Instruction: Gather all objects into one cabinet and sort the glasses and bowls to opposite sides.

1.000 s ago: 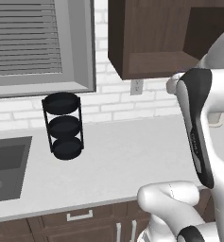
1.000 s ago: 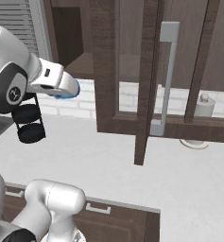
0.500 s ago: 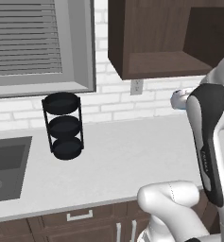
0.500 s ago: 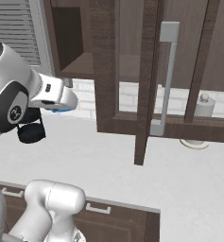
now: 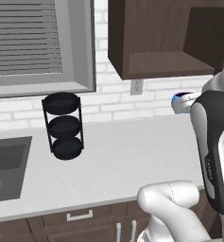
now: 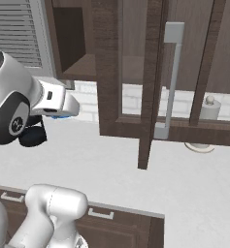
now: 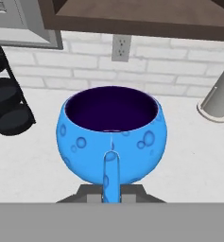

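Up close, we see the gripper (image 7: pixel 111 197) clamped on the blue bowl (image 7: pixel 111 134); from the left, just a blue sliver (image 5: pixel 181 97) under the cabinet (image 5: pixel 156 64).

No legible text or labels anywhere except on the robot arm.

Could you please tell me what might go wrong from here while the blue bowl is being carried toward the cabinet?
1. The gripper seems to pinch only the thin handle of the small bright blue bowl, so the bowl might swing or slip.
2. The bowl hangs below the dark brown wood-grain wall cabinet; lifting it could knock the shelf's front edge.
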Available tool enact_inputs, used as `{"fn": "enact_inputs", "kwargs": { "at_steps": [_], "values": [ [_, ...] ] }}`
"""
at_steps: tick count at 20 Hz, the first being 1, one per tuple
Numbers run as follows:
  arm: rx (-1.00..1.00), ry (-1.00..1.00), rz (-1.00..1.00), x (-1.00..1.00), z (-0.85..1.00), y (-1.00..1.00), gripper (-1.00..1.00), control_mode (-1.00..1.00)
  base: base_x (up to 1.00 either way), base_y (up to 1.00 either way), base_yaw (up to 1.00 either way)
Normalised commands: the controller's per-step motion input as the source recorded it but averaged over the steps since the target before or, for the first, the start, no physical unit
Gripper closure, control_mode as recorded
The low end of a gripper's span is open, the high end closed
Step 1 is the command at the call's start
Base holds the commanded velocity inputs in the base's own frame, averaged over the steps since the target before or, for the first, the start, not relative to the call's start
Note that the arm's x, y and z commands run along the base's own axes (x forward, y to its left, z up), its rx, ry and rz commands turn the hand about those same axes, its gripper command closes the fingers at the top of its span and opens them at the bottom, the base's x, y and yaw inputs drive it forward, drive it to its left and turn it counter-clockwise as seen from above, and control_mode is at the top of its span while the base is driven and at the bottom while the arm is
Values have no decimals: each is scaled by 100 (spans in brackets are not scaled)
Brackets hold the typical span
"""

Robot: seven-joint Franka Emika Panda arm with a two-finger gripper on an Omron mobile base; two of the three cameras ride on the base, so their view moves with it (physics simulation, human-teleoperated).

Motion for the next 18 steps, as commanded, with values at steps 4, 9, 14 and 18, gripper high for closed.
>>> {"fn": "enact_inputs", "kwargs": {
  "at_steps": [4, 9, 14, 18],
  "values": [
    [0, 0, 0, 0, 0, 0, 100, -100, 0, 0, 0],
    [0, 0, 0, -1, -1, 0, 100, 100, -16, 0, 0],
    [0, 0, 0, 0, 0, 0, 100, 100, -67, 30, 0],
    [0, 0, 0, 0, 0, 0, 100, 100, -56, 69, -10]
  ]
}}
